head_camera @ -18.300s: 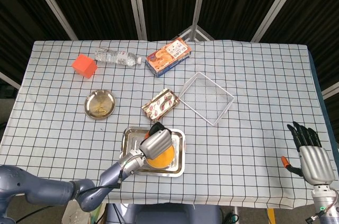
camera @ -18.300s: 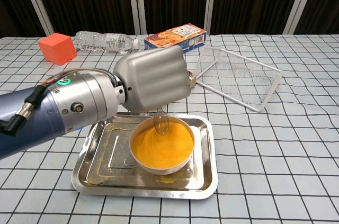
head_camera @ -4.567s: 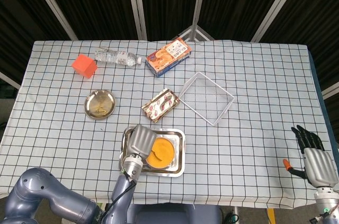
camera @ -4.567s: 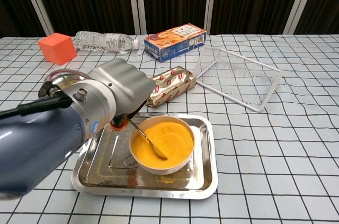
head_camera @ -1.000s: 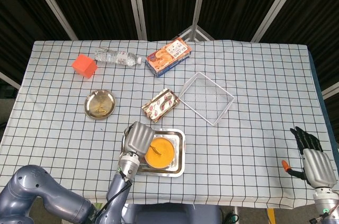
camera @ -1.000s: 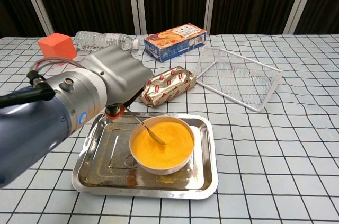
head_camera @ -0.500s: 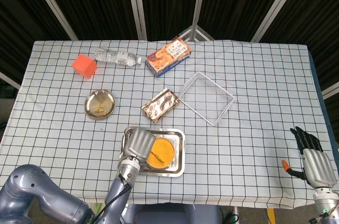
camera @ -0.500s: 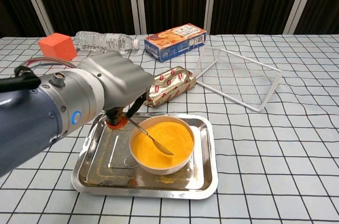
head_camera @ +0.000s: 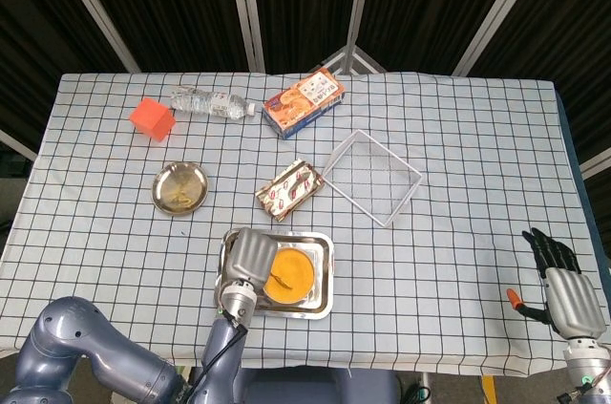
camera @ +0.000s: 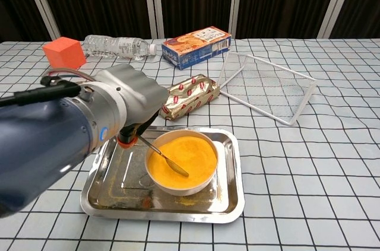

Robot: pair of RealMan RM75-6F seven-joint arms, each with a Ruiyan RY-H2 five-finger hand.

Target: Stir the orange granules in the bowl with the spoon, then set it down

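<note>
A white bowl (camera: 181,187) of orange granules (camera: 189,154) stands in a steel tray (camera: 228,199) at the table's near edge; in the head view the bowl (head_camera: 291,273) lies beside my left hand (head_camera: 249,256). My left hand (camera: 127,99) holds a metal spoon (camera: 168,161) by its handle end, and the spoon's tip lies in the granules. My right hand (head_camera: 563,287) hangs off the table's right front corner with its fingers spread and nothing in it.
Behind the tray lie a foil snack packet (camera: 190,95), a white wire basket (camera: 267,88), a biscuit box (camera: 196,45), a water bottle (camera: 116,45) and an orange cube (camera: 63,53). A small metal dish (head_camera: 179,187) sits left of the tray.
My left hand has shifted slightly toward me and the spoon's tip has swept across the granules to the bowl's near side. The right hand has not moved.
</note>
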